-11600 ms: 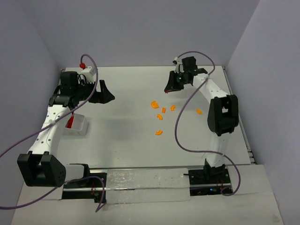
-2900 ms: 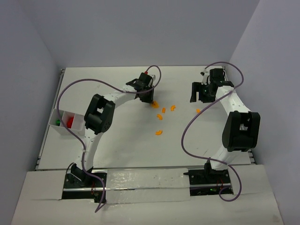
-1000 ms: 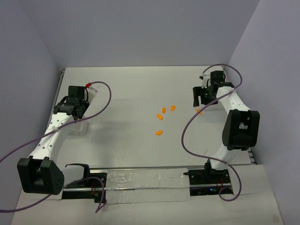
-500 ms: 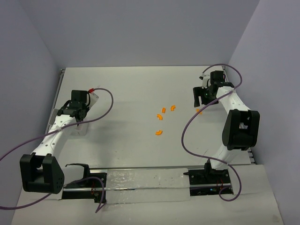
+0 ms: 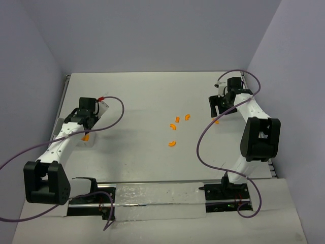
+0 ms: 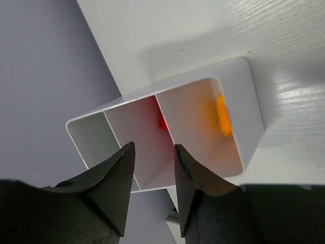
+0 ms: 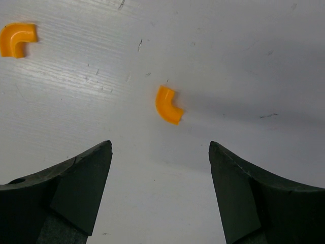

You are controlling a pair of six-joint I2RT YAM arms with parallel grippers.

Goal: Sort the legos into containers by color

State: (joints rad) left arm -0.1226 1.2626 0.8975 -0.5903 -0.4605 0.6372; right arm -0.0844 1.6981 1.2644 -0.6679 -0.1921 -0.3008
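The tray [image 6: 251, 101] in the left wrist view is smooth white plastic with a soft sheen. Its walls are thin enough to glow pink and orange around the red piece [image 6: 162, 122] and the blurred orange piece [image 6: 222, 116] inside. The left gripper [image 6: 153, 147] and right gripper [image 7: 160, 147] have dark, matt fingers with a faintly grainy plastic skin. The table [image 7: 254, 61] is white and near-matt, with a fine linear grain and a few dark scuffs. The orange curved lego [image 7: 168, 105] at the centre of the right wrist view is smooth, glossy plastic, as is the second orange lego [image 7: 17, 39] at upper left. In the top view the purple cable [image 5: 197, 147] has a smooth sheath, and the strip [image 5: 157, 195] along the lower edge looks glossy and wrinkled.
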